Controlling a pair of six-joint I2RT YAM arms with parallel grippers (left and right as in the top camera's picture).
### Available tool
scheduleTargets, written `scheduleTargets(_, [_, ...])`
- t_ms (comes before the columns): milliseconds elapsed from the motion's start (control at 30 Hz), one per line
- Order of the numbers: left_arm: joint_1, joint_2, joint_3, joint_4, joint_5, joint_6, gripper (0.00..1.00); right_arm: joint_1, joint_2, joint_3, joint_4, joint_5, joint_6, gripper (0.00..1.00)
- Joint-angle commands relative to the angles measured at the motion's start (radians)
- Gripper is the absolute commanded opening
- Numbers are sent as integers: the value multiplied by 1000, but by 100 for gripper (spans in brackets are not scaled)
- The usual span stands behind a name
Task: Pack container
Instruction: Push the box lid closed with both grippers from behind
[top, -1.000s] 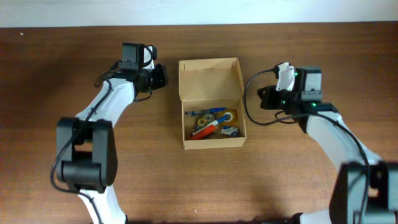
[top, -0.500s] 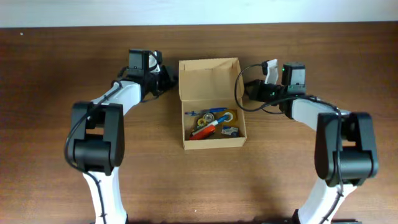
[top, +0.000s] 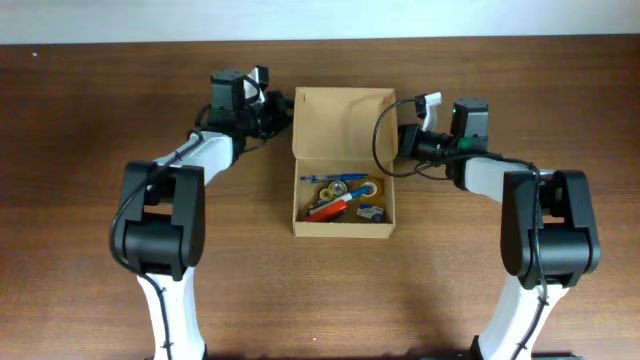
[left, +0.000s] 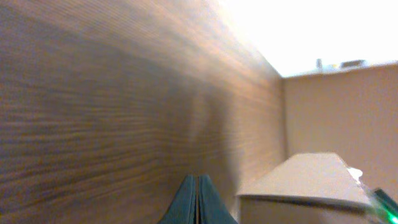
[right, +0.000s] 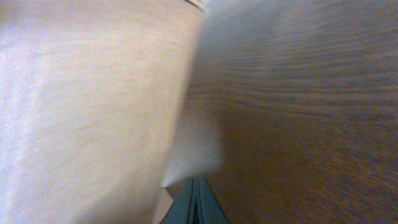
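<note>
The open container (top: 343, 120) is being flanked by the left gripper (top: 283, 106) and right gripper (top: 401, 141), each with fingers being pressed together.

Mid-table (top: 440, 280): container (top: 343, 229), flap (top: 342, 120) open toward the far edge. In its near half, small items (top: 343, 197), probably pens and tape. Flanking the flap, close beside: left gripper (top: 283, 105), right gripper (top: 399, 140).

Overhead: straight down, far, whole desk (top: 80, 250). Wrist views: low, very close, skimming desk beside box (top: 340, 125). All three share box.
</note>
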Motion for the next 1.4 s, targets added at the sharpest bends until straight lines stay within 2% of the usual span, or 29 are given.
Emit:
scheduleTargets(0, [-5, 9, 19, 40, 95, -20, 2, -6, 6, 42, 5, -88, 5, 4])
scheduleTargets(300, [19, -2, 50, 251, 267, -20, 2, -72, 2, 153, 4, -323, 2, 4])
scheduleTargets(567, [19, -16, 51, 362, 382, -20, 2, -76, -3, 184, 8, -505, 2, 4])
scheduleTargets(1000, [19, -31, 51, 366, 586, 8, 2, -76, -80, 183, -3, -594, 37, 4])
scheduleTargets(1367, [19, -31, 51, 361, 718, 10, 2, -76, -80, 179, -204, -594, 47, 4])
